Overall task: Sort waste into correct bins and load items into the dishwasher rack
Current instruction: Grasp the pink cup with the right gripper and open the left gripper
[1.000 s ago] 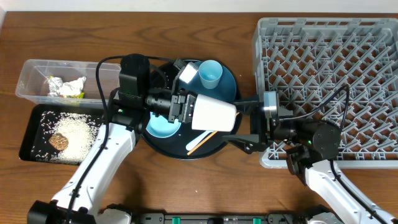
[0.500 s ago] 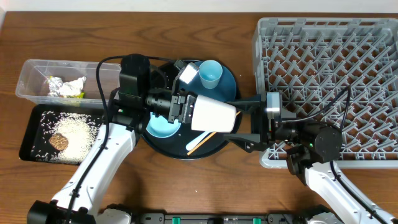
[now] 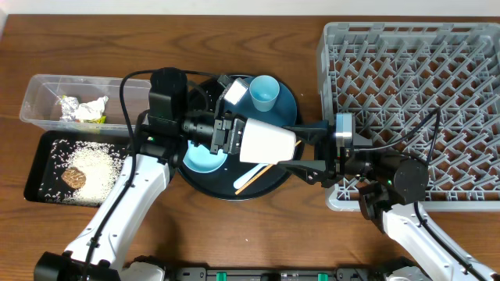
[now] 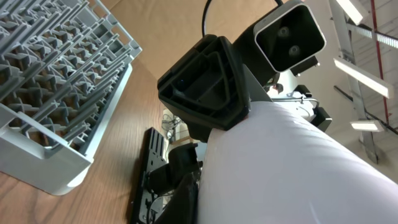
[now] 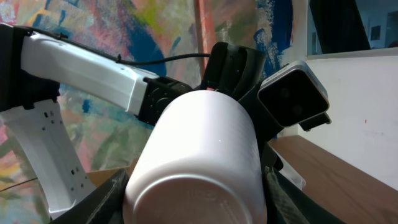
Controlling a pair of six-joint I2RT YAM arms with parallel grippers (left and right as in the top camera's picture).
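White cup (image 3: 269, 142) lay sideways over the blue plate (image 3: 287, 109), its mouth pinched in my left hand (image 3: 233, 134) and its base pointing toward the rack (image 3: 406, 78). My right hand (image 3: 301, 150), nearer the rack, stood half-wide astride that base, gripping it.

Bright, even light, with soft shadows beside the large square grey plastic rack (image 3: 323, 78); wrist views distort at the edges, the near white cylindrical cup (image 5: 199, 155) slightly blurred, ceiling strip lights (image 4: 367, 71) glaring.

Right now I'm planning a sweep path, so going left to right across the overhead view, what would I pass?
clear tub → light blue bowl → white cup → grey rack
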